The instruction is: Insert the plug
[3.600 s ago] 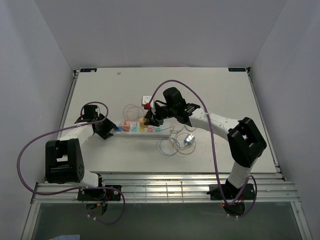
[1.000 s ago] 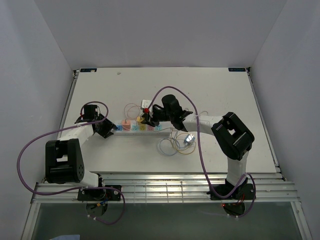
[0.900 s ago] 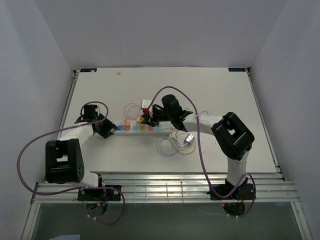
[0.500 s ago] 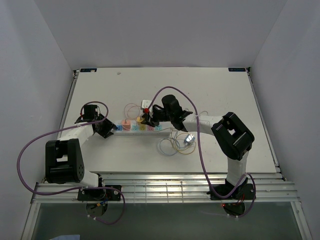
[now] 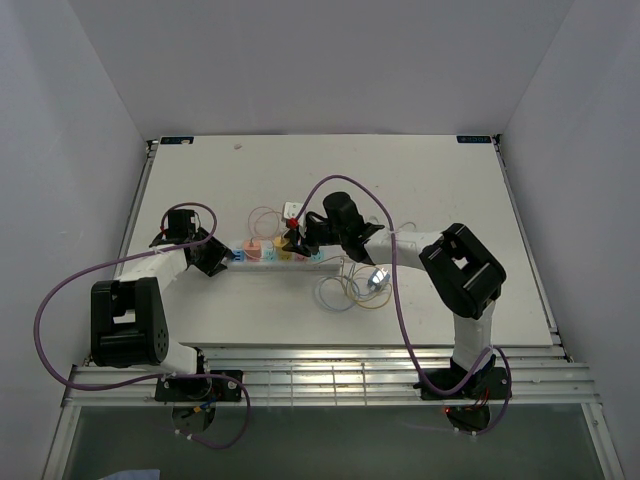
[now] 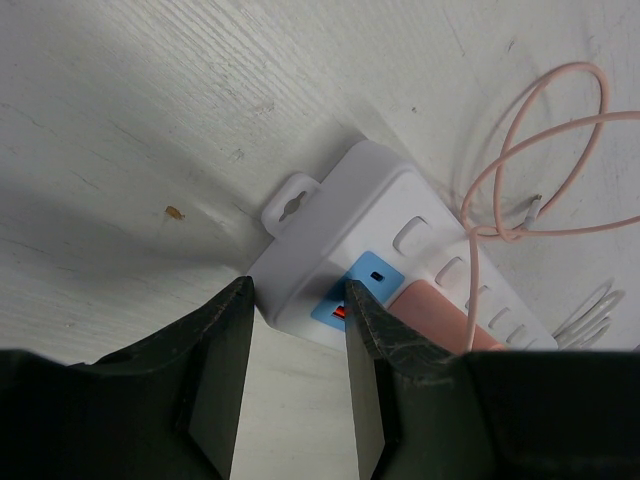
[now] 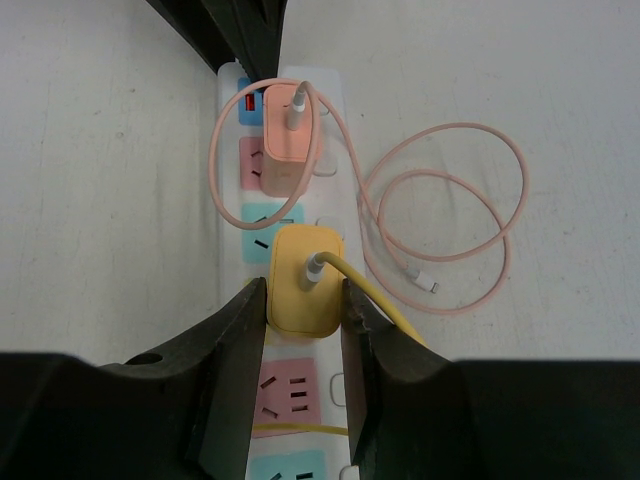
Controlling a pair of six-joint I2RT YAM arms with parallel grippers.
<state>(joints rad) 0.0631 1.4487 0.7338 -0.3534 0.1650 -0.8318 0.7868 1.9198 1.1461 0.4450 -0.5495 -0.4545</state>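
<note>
A white power strip [image 5: 270, 257] with coloured sockets lies left of the table's centre. My right gripper [image 5: 294, 238] is over it. In the right wrist view my right gripper [image 7: 302, 292] is shut on a yellow plug [image 7: 303, 270] that stands on the strip [image 7: 290, 390], just before a light blue socket. Its yellow cable [image 7: 385, 300] runs off to the right. A pink plug [image 7: 290, 140] sits in the strip further along. My left gripper [image 5: 214, 258] is at the strip's left end. In the left wrist view its jaws [image 6: 298, 292] hold the end corner of the strip [image 6: 370, 215].
A pink cable [image 7: 450, 215] lies looped beside the strip. Coiled cables [image 5: 345, 292] and a silvery object [image 5: 378, 279] lie right of the strip. A small white block [image 5: 292, 208] sits just behind the right gripper. The table's back and right parts hold nothing else.
Since 3.6 s ago my right arm has folded in and carried the yellow plug a little left onto the strip. Over the last second it has barely moved. The left arm is still.
</note>
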